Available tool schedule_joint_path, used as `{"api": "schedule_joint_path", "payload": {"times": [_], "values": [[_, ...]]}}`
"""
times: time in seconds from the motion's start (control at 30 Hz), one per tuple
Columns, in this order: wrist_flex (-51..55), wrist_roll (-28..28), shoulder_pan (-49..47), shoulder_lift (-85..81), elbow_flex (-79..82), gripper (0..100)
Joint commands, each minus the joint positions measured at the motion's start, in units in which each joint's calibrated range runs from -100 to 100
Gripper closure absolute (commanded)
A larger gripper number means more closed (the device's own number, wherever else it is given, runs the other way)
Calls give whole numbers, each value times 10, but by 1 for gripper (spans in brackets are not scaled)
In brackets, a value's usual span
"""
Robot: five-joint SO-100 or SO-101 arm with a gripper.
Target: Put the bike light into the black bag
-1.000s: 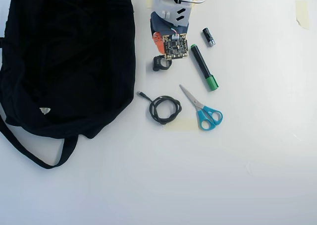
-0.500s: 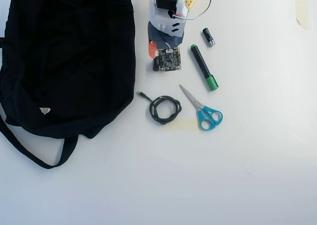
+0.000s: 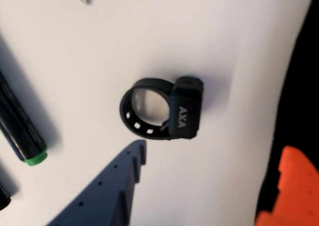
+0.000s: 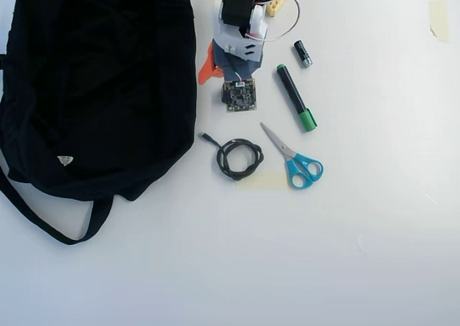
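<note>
- In the wrist view the bike light (image 3: 172,109) lies flat on the white table (image 3: 219,42), its chunky black body marked AXA to the right and its strap ring to the left, so the ring's opening faces the camera.
- The gripper (image 3: 209,186) hangs over it with its jaws spread wide and nothing between them: the dark blue finger (image 3: 107,191) comes in from the lower left and the orange finger (image 3: 294,191) from the lower right, and neither touches the light.
- That spread looks chosen to straddle the light, which sits between the two tips but further up the picture, so the arm probably needs to reach on before closing.
- In the overhead view the arm (image 4: 241,24) covers the light entirely; only the orange finger (image 4: 208,69) shows, just beside the edge of the black bag (image 4: 93,82).
- The bag lies slumped at the left of that view, its strap (image 4: 43,222) trailing toward the bottom and a small white label (image 4: 65,160) near its lower edge. Its opening cannot be made out.
- A marker with a green cap (image 4: 295,98) lies near the light, seen at the left edge of the wrist view (image 3: 20,131), so a wide closing sweep could nudge it.
- The scissors (image 4: 293,156), the coiled cable (image 4: 237,157) and a short black-and-silver cylinder (image 4: 302,54) lie well clear of the pick.
</note>
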Motion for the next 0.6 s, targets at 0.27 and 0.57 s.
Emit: {"api": "schedule_joint_path", "payload": {"times": [0.27, 0.57], "values": [[-35, -2, 0, 24, -13, 65], [-52, 0, 2, 61, -13, 65]]}}
